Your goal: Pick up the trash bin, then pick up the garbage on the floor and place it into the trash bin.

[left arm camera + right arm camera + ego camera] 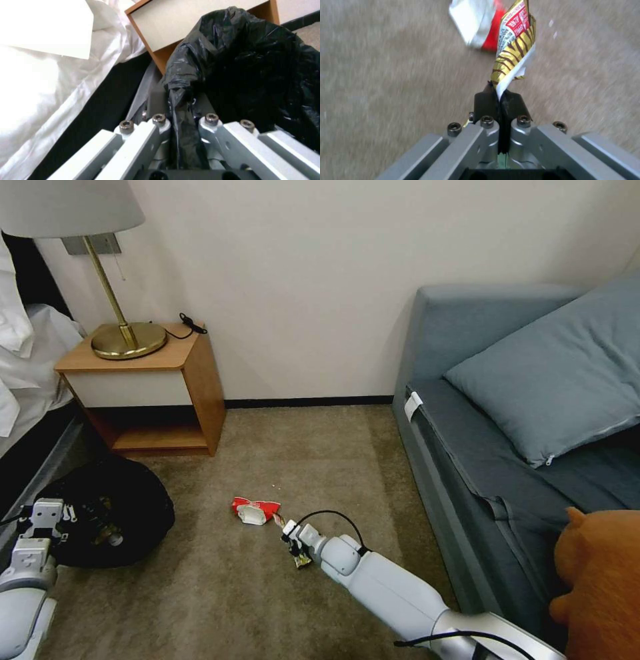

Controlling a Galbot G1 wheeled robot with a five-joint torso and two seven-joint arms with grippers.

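Observation:
The trash bin (113,507), lined with a glossy black bag, stands at the lower left by the bed. My left gripper (41,517) is shut on the bag's rim (181,82); a fold of black plastic runs between its fingers. Out over the carpet, my right gripper (291,533) is shut on a piece of garbage, a gold-and-brown striped snack wrapper (515,50) that sticks out past the fingertips. Just beyond it, a red-and-white wrapper (255,510) lies on the carpet (476,22).
A wooden nightstand (193,380) with a brass lamp (127,337) stands against the wall behind the bin. White bedding (27,360) is at the left. A blue-grey sofa (467,460) with a pillow and an orange plush (600,573) lines the right. Open carpet (300,447) lies between.

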